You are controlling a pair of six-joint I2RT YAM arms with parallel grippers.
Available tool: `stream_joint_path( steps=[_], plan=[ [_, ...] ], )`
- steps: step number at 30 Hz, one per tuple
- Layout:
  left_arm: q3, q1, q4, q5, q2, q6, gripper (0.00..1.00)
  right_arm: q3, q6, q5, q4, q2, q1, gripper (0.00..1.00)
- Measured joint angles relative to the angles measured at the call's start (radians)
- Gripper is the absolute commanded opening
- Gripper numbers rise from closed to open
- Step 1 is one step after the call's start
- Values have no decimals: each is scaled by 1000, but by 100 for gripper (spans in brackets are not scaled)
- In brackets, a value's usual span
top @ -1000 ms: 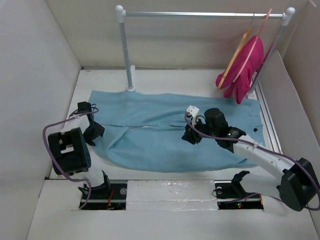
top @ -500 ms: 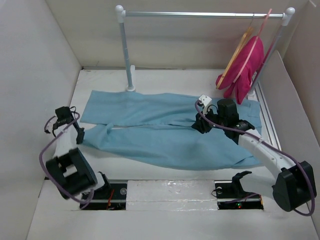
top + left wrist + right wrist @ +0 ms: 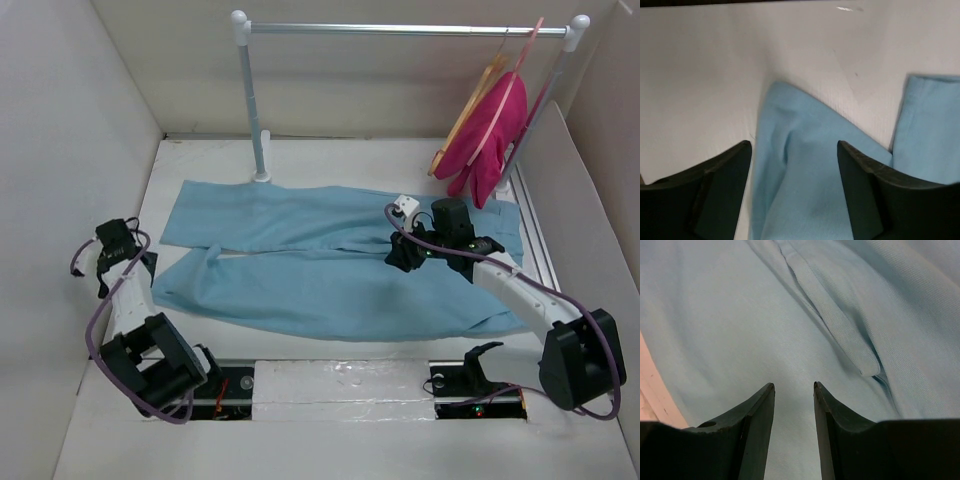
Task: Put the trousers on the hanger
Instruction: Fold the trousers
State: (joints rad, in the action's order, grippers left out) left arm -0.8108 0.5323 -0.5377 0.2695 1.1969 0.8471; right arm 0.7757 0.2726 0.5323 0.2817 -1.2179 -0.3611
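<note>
The light blue trousers [image 3: 330, 265] lie spread flat across the table, legs pointing left and waist at the right. The tan wooden hanger [image 3: 478, 92] hangs on the rail at the far right, to the left of the pink one. My left gripper [image 3: 125, 262] is open and empty at the table's left edge, just off the near leg's end. In the left wrist view the leg end [image 3: 805, 180] lies below and between the wide-apart fingers of that gripper [image 3: 795, 145]. My right gripper [image 3: 400, 255] sits low over the crotch area. Its jaws [image 3: 794, 385] stand narrowly apart over the cloth [image 3: 715, 315], holding nothing.
A metal clothes rail [image 3: 400, 29] on white posts spans the back of the table. A pink plastic hanger with a magenta garment [image 3: 492, 135] hangs at its right end. White walls enclose the table on the left, back and right.
The left arm let go of the leg end and swung out left. The right gripper moved right and farther back. The bunched near leg now lies flatter and straighter.
</note>
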Motion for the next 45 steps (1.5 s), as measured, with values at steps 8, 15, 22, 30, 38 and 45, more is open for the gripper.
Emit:
stream_joint_path(
  steps=[8, 15, 22, 30, 38, 45],
  plan=[
    [77, 233, 69, -81, 92, -80, 57, 3, 27, 9, 24, 0, 0, 43],
    [117, 224, 174, -167, 150, -138, 60, 3, 27, 11, 33, 0, -2, 43],
    [138, 190, 262, -229, 192, -152, 0, 1, 10, -3, 32, 0, -14, 43],
    [111, 187, 179, -262, 93, -196, 0, -1, -14, -67, 79, 53, 20, 61],
    [-160, 44, -100, -112, -269, -190, 0, -1, -27, -78, 183, 109, 46, 69],
    [-238, 12, -319, 42, -354, -146, 0, -5, -6, -25, 227, 90, 62, 72]
  ],
)
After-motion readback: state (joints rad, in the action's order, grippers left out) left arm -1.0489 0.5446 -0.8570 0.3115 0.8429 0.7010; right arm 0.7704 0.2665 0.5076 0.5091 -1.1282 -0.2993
